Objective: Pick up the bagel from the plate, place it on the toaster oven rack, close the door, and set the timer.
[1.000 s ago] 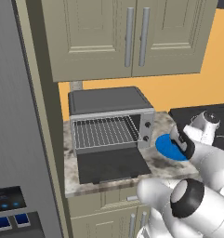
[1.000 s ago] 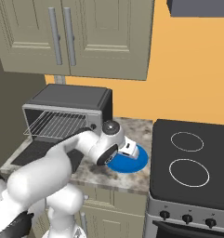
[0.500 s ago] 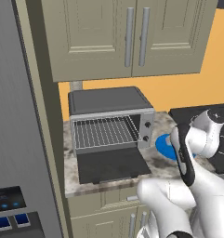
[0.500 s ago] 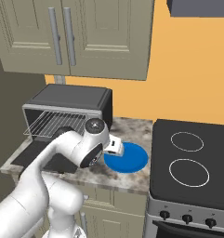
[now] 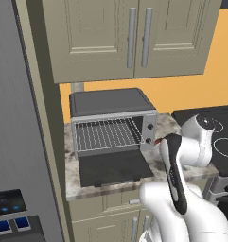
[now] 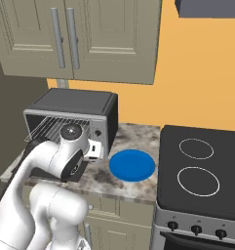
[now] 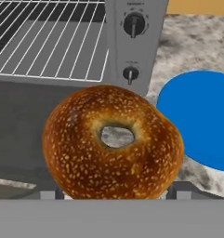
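Between our jaws, close against the hand camera, we are holding the bagel (image 7: 112,143): a seeded golden-brown ring turned face-on, its hole open to the surface behind. Our gripper (image 7: 114,195) is closed around it, with the dark fingertips (image 7: 184,189) just peeking out under its lower edge on both sides; the jaws are standing fairly wide because the bagel is filling the gap.

Just beyond the bagel, we are looking at the oven (image 7: 135,42), its control panel carrying two dark knobs, one above the other. Beside that panel, the rack (image 7: 48,39) is spanning the open cavity as a grid of thin silver wires, with nothing lying on it. Below the rack, the door (image 7: 20,125) is lying dropped open and flat, a dark grey panel passing behind the bagel.

On the other side of the bagel, the plate (image 7: 201,116) is sitting bare on the speckled counter (image 7: 197,44), apart from the oven.

From the left base camera we are seeing the oven (image 5: 113,120) with the door (image 5: 114,168) folded down in front of it. From the right base camera the arm is reaching across in front of the oven (image 6: 72,117), while the plate (image 6: 132,165) is lying well clear beside it, between the oven and the stove (image 6: 199,168).
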